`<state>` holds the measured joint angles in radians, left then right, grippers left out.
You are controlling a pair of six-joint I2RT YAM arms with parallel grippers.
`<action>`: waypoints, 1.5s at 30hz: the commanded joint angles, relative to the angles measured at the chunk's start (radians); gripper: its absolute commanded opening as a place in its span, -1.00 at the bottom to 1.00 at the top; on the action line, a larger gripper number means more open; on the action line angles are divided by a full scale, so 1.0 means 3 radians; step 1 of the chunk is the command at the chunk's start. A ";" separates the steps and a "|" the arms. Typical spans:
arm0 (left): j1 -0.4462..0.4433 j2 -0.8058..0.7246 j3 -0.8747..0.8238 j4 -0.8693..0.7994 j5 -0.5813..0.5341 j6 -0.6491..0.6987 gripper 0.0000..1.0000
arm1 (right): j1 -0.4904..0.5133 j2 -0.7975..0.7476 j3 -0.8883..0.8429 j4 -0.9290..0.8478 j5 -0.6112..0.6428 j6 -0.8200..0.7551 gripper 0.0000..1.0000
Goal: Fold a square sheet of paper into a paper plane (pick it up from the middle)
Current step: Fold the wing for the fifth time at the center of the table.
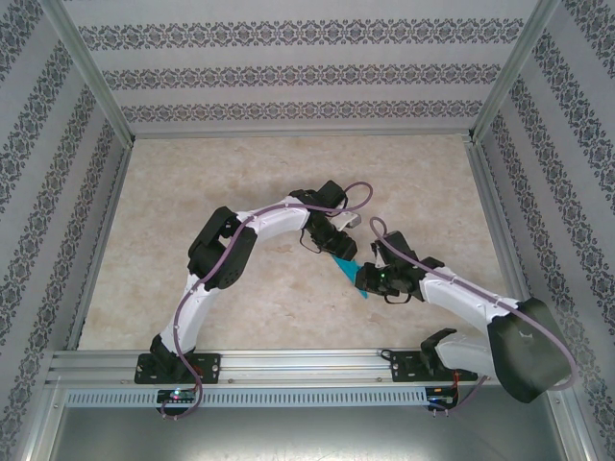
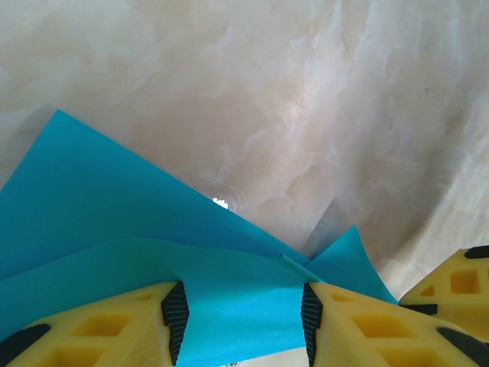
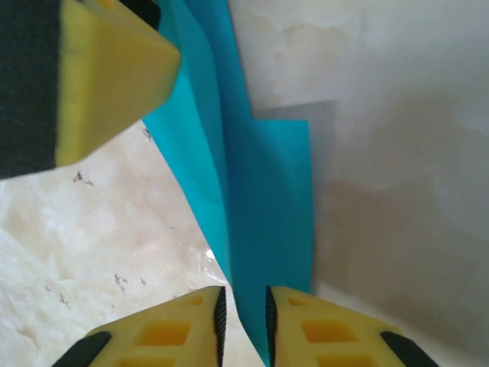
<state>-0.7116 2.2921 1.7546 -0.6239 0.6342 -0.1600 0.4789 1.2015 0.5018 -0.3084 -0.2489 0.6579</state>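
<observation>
Two left fingers point(image 2: 114, 329) flanking paper point(image 2: 114, 206), right fingers point(image 3: 344, 336) likewise

A flat tabletop of beige, marble-like stone pattern point(image 1: 240, 182) covers the middle of the top view. Its surface is pale with cloudy cream and light brown veins. In the right wrist view some small dark specks point(image 3: 80, 178) lie on it, and in the left wrist view a small bright glint point(image 2: 220, 202) shines on it. Walls with white and grey ornament stripes point(image 1: 307, 72) stand around the table on three sides. Silver metal frame bars point(image 1: 91, 72) rise at the corners. Along the near edge runs a silver metal rail point(image 1: 307, 363), and just below it a long perforated metal strip point(image 1: 307, 396).
</observation>
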 commanded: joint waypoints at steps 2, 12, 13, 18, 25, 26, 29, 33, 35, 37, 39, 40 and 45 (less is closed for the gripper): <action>0.0020 0.0217 -0.0060 -0.0216 -0.0142 0.0119 -0.02 | 0.0050 0.0009 0.0139 -0.0044 0.0257 -0.0230 -0.43; 0.0025 0.0137 -0.0017 -0.0241 -0.0071 0.0127 -0.03 | 0.0060 0.0486 0.0245 0.0149 -0.0103 -0.0392 -0.45; 0.0029 0.0135 -0.0020 -0.0247 -0.0065 0.0129 -0.03 | 0.0060 0.0505 0.0254 0.0155 -0.0149 -0.0410 -0.48; 0.0035 0.0131 -0.0020 -0.0257 -0.0042 0.0132 -0.02 | 0.0065 0.0530 0.0245 0.0288 -0.0364 -0.0401 -0.60; 0.0035 0.0122 -0.0011 -0.0306 0.0031 0.0181 -0.02 | 0.0017 0.0636 0.0115 0.0657 -0.0750 -0.0219 -0.76; 0.0035 0.0119 -0.0014 -0.0313 0.0029 0.0190 -0.03 | 0.0010 0.0652 0.0093 0.0724 -0.0806 -0.0178 -0.78; 0.0035 0.0127 -0.0025 -0.0326 0.0013 0.0203 -0.03 | -0.0004 0.0716 0.0082 0.0746 -0.0808 -0.0135 -0.81; 0.0040 0.0158 -0.0045 -0.0336 0.0000 0.0224 -0.02 | -0.0075 0.0796 0.0000 0.0860 -0.0852 -0.0070 -0.86; 0.0046 0.0178 -0.0050 -0.0348 -0.0007 0.0236 -0.02 | -0.0117 0.0805 -0.0053 0.0945 -0.0893 -0.0023 -0.88; 0.0053 0.0202 -0.0045 -0.0358 -0.0007 0.0246 -0.03 | -0.0156 0.0818 -0.0094 0.1006 -0.0931 0.0010 -0.90; 0.0056 0.0229 -0.0035 -0.0370 -0.0017 0.0257 -0.02 | -0.0184 0.0836 -0.0122 0.1012 -0.0937 0.0024 -0.91; 0.0056 0.0249 -0.0028 -0.0385 -0.0028 0.0262 -0.02 | -0.0195 0.0835 -0.0137 0.1018 -0.0944 0.0037 -0.90; 0.0066 0.0311 -0.0015 -0.0412 -0.0081 0.0283 -0.02 | -0.0206 0.0767 -0.0145 0.0998 -0.0931 0.0062 -0.77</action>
<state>-0.6991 2.3020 1.7676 -0.6506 0.6624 -0.1074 0.4271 1.4322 0.4732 -0.0177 -0.5400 0.6632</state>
